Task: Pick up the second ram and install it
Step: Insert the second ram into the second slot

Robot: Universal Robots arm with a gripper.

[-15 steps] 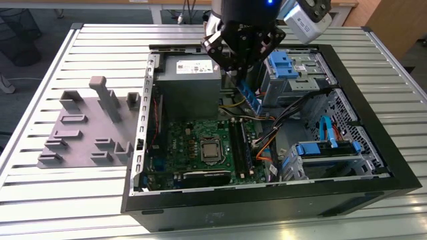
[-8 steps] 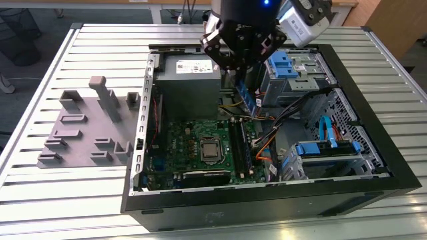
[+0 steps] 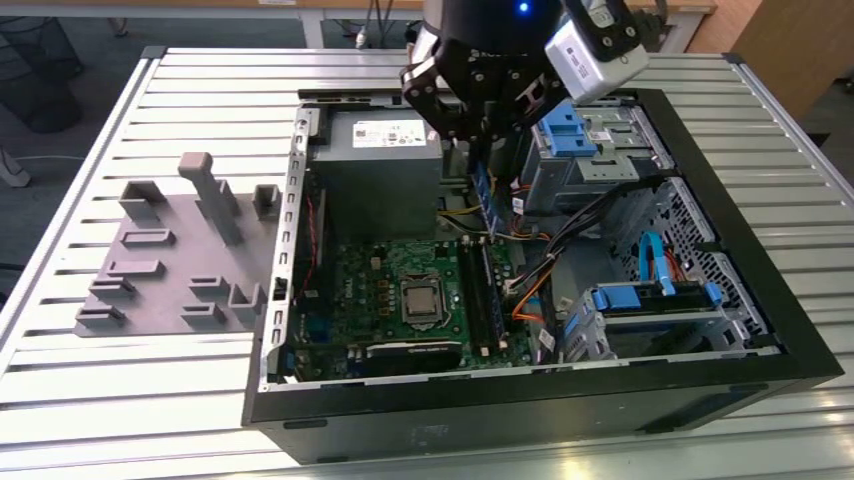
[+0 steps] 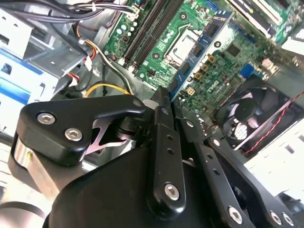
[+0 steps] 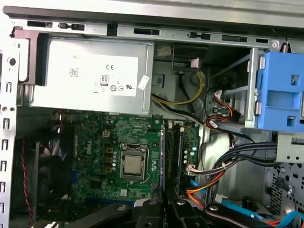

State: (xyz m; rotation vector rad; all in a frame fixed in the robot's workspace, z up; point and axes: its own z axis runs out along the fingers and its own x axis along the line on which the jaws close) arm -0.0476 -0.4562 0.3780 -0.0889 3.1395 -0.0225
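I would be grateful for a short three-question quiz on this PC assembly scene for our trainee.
1. True or false: the gripper is shut on the second ram.
2. Where does the grey parts holder stand? A: outside the computer case, on the exterior view's left. B: inside the case. C: on top of the power supply.
3. Fill in: the CPU socket sits on the green ____.

Key: 1 true; 2 A; 3 motherboard.
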